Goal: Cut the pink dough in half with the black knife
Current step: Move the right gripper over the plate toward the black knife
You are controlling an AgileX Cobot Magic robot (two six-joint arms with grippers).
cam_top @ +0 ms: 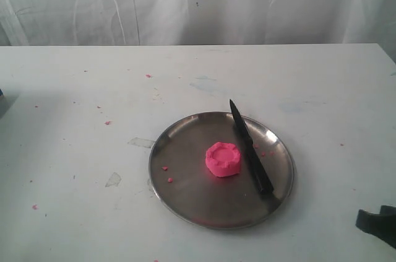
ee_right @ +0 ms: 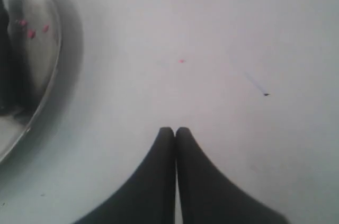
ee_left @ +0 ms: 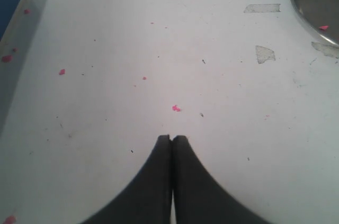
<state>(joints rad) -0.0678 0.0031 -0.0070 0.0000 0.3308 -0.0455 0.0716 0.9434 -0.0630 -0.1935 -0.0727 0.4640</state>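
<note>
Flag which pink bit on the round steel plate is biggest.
The round pink dough puck with a dented top, beside the slim black knife; the rest are crumbs.

Whole pink dough (cam_top: 223, 159) on plate (cam_top: 185, 194); black knife (cam_top: 250, 147) flat just beside

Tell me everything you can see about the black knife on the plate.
The black knife is slim and all black, possibly plastic, with a pointed blade and a straight handle. It lies flat and diagonal on the round steel plate, its tip poking just past the far rim and its handle end inside the near right rim. It sits right of the uncut pink dough, close beside it, with a thin gap showing. Nothing grips it.
</note>
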